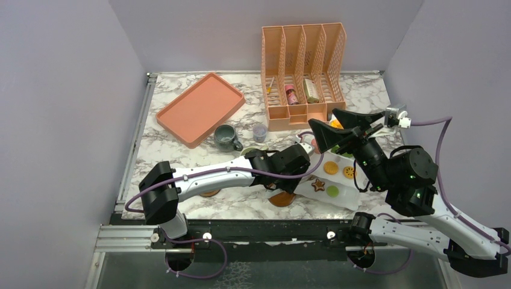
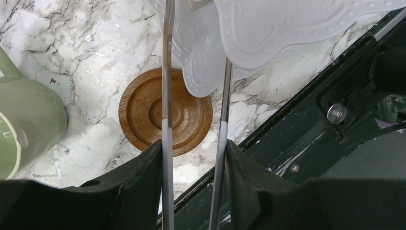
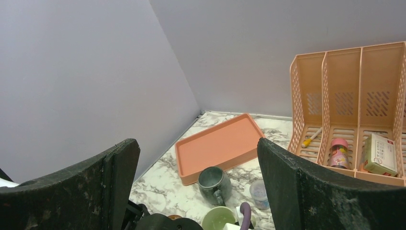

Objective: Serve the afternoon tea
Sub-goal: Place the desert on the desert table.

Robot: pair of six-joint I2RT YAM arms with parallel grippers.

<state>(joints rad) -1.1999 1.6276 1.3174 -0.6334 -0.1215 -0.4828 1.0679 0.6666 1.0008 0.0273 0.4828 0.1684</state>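
Observation:
My left gripper (image 2: 193, 146) is shut on thin metal tongs (image 2: 166, 96), whose two arms press against the fingers' inner faces. The tongs reach over a round brown coaster (image 2: 143, 110) to the scalloped rim of a white plate (image 2: 268, 28). That plate (image 1: 343, 195) carries toy cookies (image 1: 330, 168). A pale green mug (image 2: 24, 124) stands behind and a little left of the coaster (image 1: 282, 198). The grey-blue mug (image 1: 226, 137) stands near the orange tray (image 1: 200, 108). A second coaster (image 1: 210, 192) peeks from under the left arm. My right gripper (image 1: 322, 117) hangs open above the plate, holding nothing.
An orange file rack (image 1: 304, 72) at the back holds a pink bottle (image 3: 338, 152) and a small box. A tiny lilac cup (image 1: 260, 132) stands in front of it. The black rail (image 2: 311, 120) marks the table's near edge, close to the coaster.

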